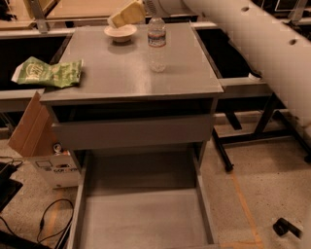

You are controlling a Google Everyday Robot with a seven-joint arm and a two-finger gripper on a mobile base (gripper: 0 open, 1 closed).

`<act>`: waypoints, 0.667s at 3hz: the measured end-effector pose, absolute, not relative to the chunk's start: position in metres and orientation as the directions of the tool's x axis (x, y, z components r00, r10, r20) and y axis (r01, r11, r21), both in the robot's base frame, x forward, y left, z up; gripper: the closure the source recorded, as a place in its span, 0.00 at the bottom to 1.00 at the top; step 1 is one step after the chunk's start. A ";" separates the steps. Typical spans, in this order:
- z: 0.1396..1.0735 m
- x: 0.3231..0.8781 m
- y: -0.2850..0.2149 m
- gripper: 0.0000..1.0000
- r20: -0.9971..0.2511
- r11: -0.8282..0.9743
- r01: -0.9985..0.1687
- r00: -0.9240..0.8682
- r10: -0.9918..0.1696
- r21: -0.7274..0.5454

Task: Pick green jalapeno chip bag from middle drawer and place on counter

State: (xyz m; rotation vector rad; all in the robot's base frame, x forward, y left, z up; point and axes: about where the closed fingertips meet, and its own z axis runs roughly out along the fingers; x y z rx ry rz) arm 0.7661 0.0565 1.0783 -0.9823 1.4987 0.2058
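We're seeing the green chip bag (46, 72) lying on the counter (141, 73) at its left edge, out of the open drawer (141, 214), so the placing looks done. The gripper (127, 13) is hovering over the bowl (120, 33) at the back, and we can't tell whether it's apart or together.

Speckled pale floor (265, 170), orange tape line (243, 204) across it at right, black cable (48, 219) looped at lower left, open cardboard box (29, 129) at left, black-legged table frame (252, 131) at right, warm dim light, hand (127, 13) at top edge.
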 end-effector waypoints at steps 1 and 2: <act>1.123 0.727 -0.022 0.00 -0.835 0.701 -0.489 0.116 -0.538 -0.520; 1.139 0.689 -0.083 0.00 -0.763 0.708 -0.353 0.025 -0.646 -0.611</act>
